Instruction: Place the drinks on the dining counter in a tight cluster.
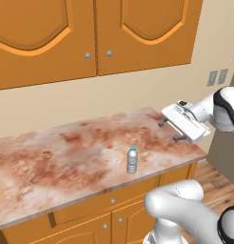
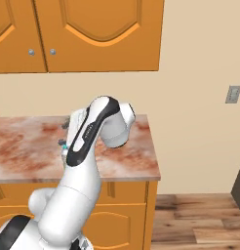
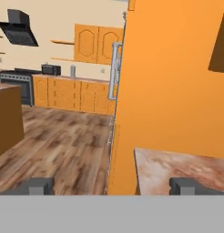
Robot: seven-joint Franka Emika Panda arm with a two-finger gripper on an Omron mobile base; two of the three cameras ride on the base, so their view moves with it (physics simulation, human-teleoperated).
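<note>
One small clear water bottle with blue cap (image 1: 132, 160) stands upright near the front edge of the reddish marbled stone bench (image 1: 57, 162), under two orange wall-cabinet doors (image 1: 95, 33). To its right, well apart, the white hand (image 1: 170, 131) hovers over the bench's right end, fingers spread wide, gripping nothing. Hand view adds wood floor (image 3: 59, 141), tall orange cabinet side (image 3: 173, 77), black range hood (image 3: 19, 28).

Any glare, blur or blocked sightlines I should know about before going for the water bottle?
Left base view: even, flat light, no glare; water bottle sharp on the counter, open end effector clearly visible. Right base view: the arm covers most of the bottle. Hand view: slightly soft, aimed across the room, fingertips at its bottom edge.
</note>
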